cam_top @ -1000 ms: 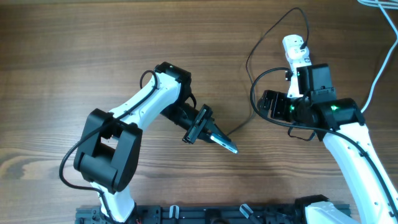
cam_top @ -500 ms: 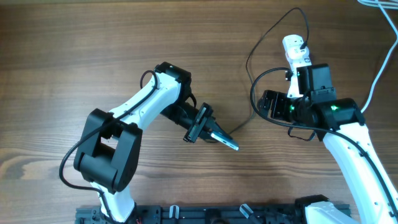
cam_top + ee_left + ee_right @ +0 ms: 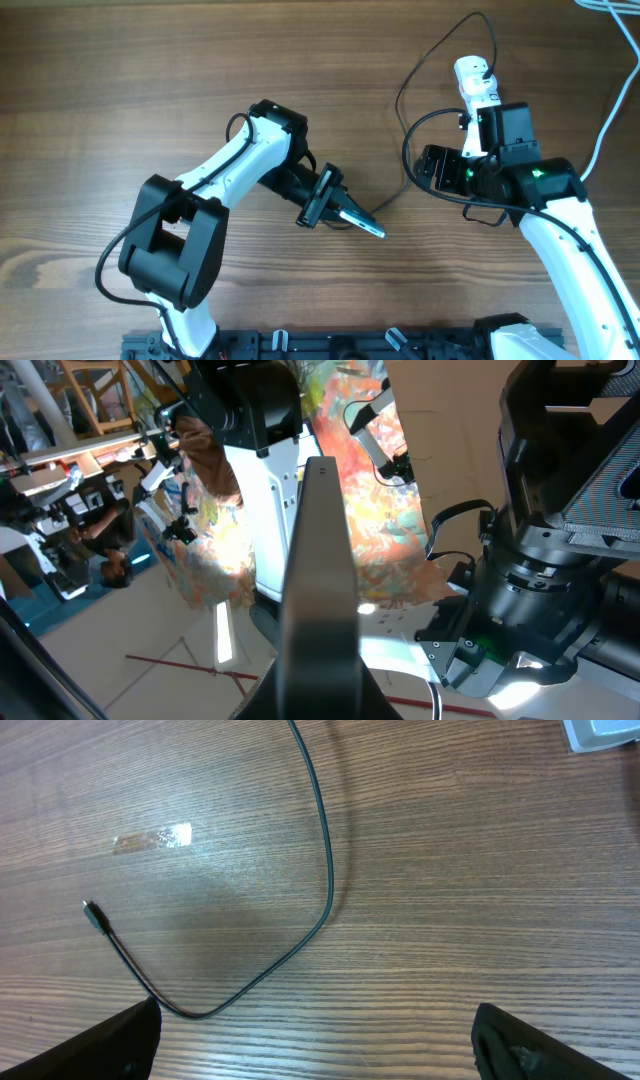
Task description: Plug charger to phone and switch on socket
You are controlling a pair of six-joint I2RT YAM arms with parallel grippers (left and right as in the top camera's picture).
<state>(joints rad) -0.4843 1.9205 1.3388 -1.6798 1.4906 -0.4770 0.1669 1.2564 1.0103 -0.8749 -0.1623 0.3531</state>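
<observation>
Connector tip [image 3: 92, 912] of the charger [image 3: 329, 870] lies ahead and left of your wide-open right gripper [image 3: 315, 1020], cable slanting back toward it; your left gripper [image 3: 350, 217], clamping the phone [image 3: 370, 231], sits nearer.

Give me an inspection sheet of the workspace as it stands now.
Surface: wooden table, brown grain.
Job's things: phone held edge-on; charger unplugged from it, connector tip lying free on the table; socket at far right, switch state unreadable.
Clutter: nothing seen.
Grippers: left gripper jaws shut on the phone; right gripper jaws open, empty, above the charger.
Cables: charger loops from the socket toward the phone; white cord runs off top right.
Surroundings: black rail along the near edge.
</observation>
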